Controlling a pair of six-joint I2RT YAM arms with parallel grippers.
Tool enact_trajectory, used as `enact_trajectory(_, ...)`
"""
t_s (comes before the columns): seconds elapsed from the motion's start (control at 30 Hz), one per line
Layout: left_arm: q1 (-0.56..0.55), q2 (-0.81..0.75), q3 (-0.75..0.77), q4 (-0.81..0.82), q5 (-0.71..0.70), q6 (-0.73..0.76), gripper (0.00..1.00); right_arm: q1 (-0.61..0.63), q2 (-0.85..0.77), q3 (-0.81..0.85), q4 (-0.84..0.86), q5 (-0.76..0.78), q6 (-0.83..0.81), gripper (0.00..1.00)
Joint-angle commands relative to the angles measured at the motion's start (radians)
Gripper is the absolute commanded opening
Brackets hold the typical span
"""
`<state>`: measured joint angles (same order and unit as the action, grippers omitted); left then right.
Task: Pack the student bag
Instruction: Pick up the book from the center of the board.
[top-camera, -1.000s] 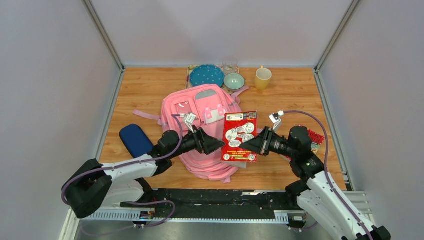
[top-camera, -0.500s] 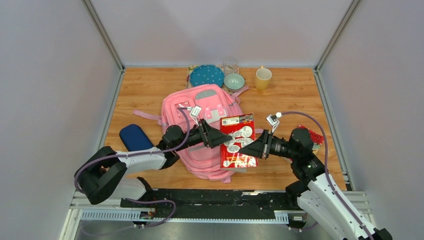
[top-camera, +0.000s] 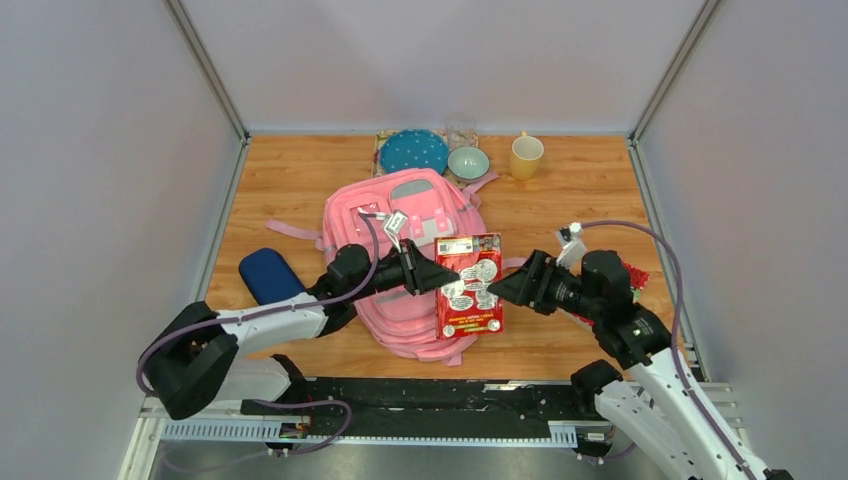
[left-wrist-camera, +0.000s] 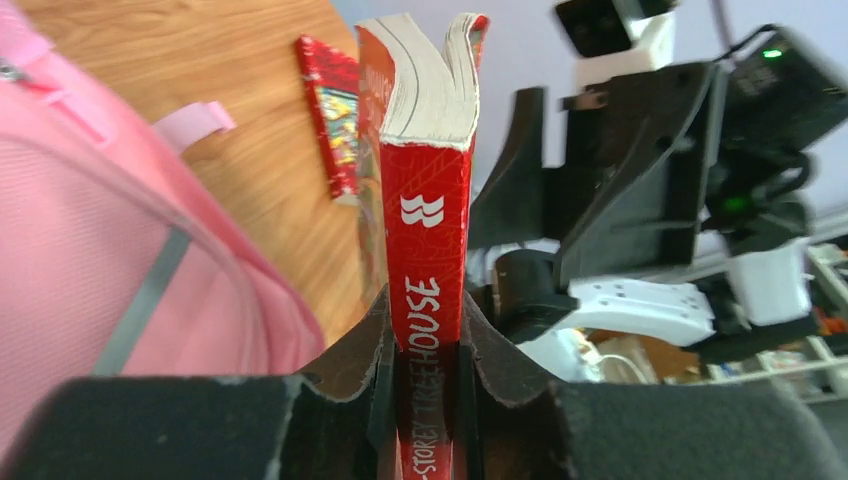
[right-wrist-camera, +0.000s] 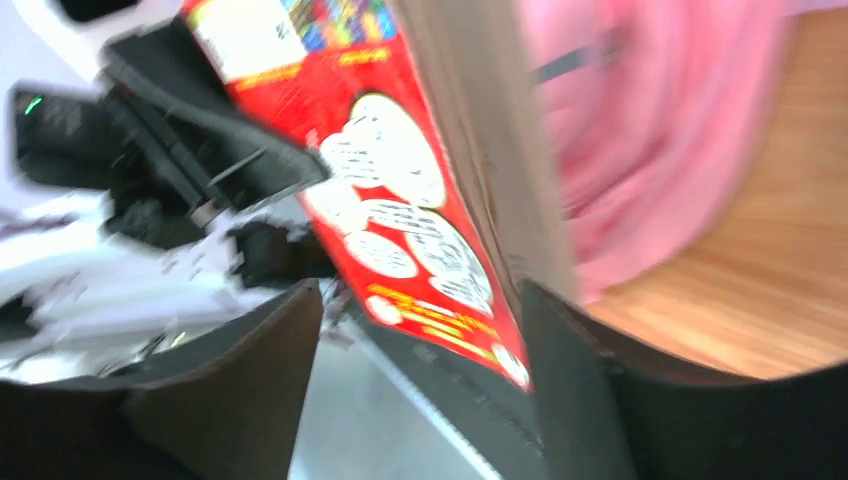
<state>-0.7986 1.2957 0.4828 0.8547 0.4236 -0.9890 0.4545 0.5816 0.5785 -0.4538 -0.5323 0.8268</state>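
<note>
The pink student bag (top-camera: 400, 215) lies flat in the middle of the table. A red book (top-camera: 470, 285) lies flat, cover up, held in the air over the bag's right side. My left gripper (top-camera: 440, 272) is shut on its spine; in the left wrist view the red spine (left-wrist-camera: 425, 200) sits squeezed between both pads of that gripper (left-wrist-camera: 428, 340). My right gripper (top-camera: 500, 290) is open at the book's other edge. In its wrist view the book's cover (right-wrist-camera: 400, 200) leans between the spread jaws, close to the right finger (right-wrist-camera: 570, 370) and well apart from the left one (right-wrist-camera: 250, 370). The bag (right-wrist-camera: 650, 120) shows behind.
A navy pouch (top-camera: 270, 280) lies left of the bag. A second red book (top-camera: 630, 275) lies on the table by the right arm. A teal plate (top-camera: 413, 152), a bowl (top-camera: 468, 162), a glass (top-camera: 460, 130) and a yellow mug (top-camera: 526, 157) stand along the back edge.
My left gripper came in and shut on the book's spine. My right gripper, shut on the book before, opened and let go. The book shifted left over the bag.
</note>
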Motion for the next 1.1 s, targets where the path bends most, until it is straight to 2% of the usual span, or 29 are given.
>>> enact_trajectory(0.0,0.006,-0.191,0.04,-0.265,-0.124,0.224,0.0,0.001,-0.101,0.118,-0.388,0.52,-0.032,0.82)
enact_trajectory(0.03,0.006,-0.22,0.045,-0.354,-0.147,0.249,0.0,0.001,-0.13,0.112,-0.391,0.572,-0.026,0.88)
enact_trajectory(0.1,0.007,-0.29,0.059,-0.416,-0.212,0.308,0.0,0.001,-0.224,0.066,-0.332,0.557,-0.009,0.9)
enact_trajectory(0.2,0.009,-0.352,0.073,-0.489,-0.275,0.34,0.0,0.0,-0.275,-0.011,-0.229,0.422,0.049,0.91)
enact_trajectory(0.23,0.009,-0.361,0.074,-0.505,-0.285,0.343,0.0,0.001,-0.278,-0.031,-0.198,0.332,0.069,0.91)
enact_trajectory(0.33,0.01,-0.394,0.068,-0.488,-0.322,0.332,0.0,0.003,-0.247,-0.1,-0.073,0.165,0.132,0.91)
enact_trajectory(0.4,0.01,-0.407,0.048,-0.441,-0.35,0.31,0.0,0.018,-0.232,-0.12,-0.011,0.132,0.161,0.91)
enact_trajectory(0.6,0.01,-0.424,-0.026,-0.265,-0.422,0.24,0.0,0.116,-0.201,-0.141,0.121,0.164,0.23,0.91)
enact_trajectory(0.73,0.01,-0.414,-0.052,-0.131,-0.448,0.173,0.0,0.232,-0.146,-0.186,0.234,0.25,0.313,0.92)
enact_trajectory(0.9,0.009,-0.397,-0.096,0.015,-0.497,0.023,0.0,0.328,-0.048,-0.215,0.389,0.351,0.35,0.95)
enact_trajectory(1.07,0.007,-0.389,-0.148,0.07,-0.534,-0.138,0.0,0.389,-0.019,-0.235,0.562,0.431,0.368,0.98)
